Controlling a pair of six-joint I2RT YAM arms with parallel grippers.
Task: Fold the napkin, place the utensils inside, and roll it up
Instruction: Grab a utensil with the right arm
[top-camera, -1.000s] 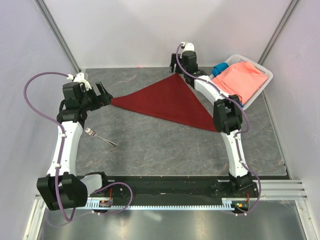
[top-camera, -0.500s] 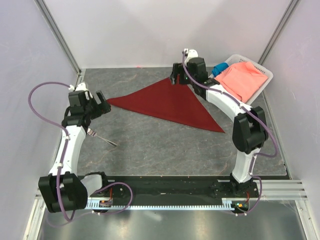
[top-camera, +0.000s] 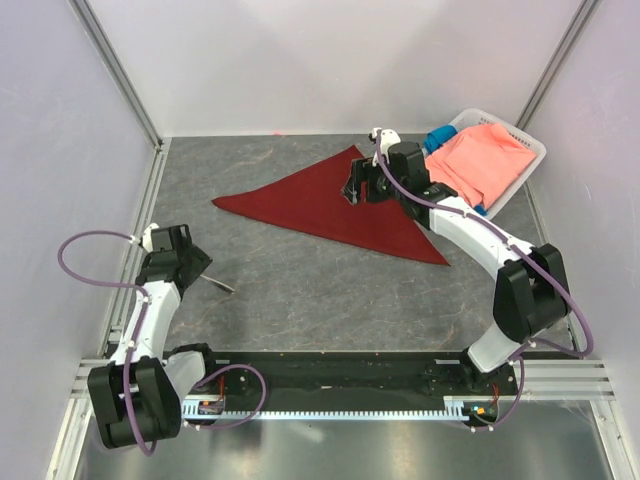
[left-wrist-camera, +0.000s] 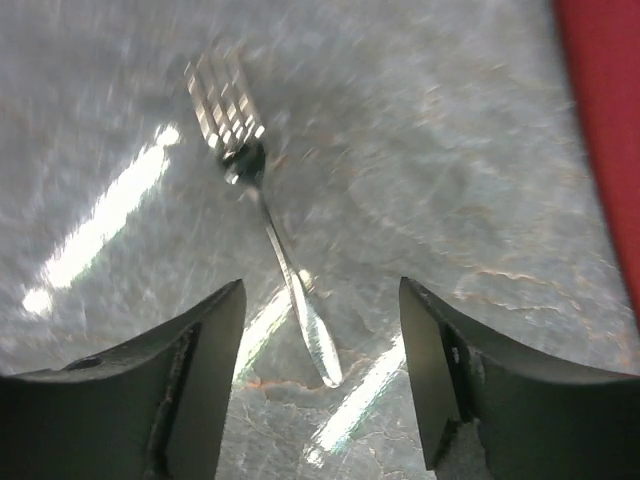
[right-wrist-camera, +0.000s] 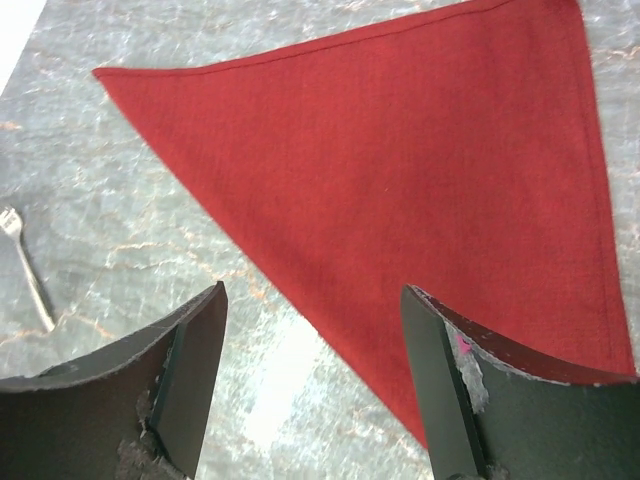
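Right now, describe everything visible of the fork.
The fork is slim, shiny silver metal, with what look like four tines, a narrow neck and a handle widening to a rounded end. It lies flat on the grey marbled table, apart from the maroon napkin. The left gripper hangs open above it, its fingers either side of the handle end; only the table seems to touch it.

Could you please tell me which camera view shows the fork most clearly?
The left wrist view: the fork appears close up, tines and handle both visible, though slightly blurred. The top external view shows only its handle tip beside the left gripper; the right wrist view shows the fork small at its left edge.
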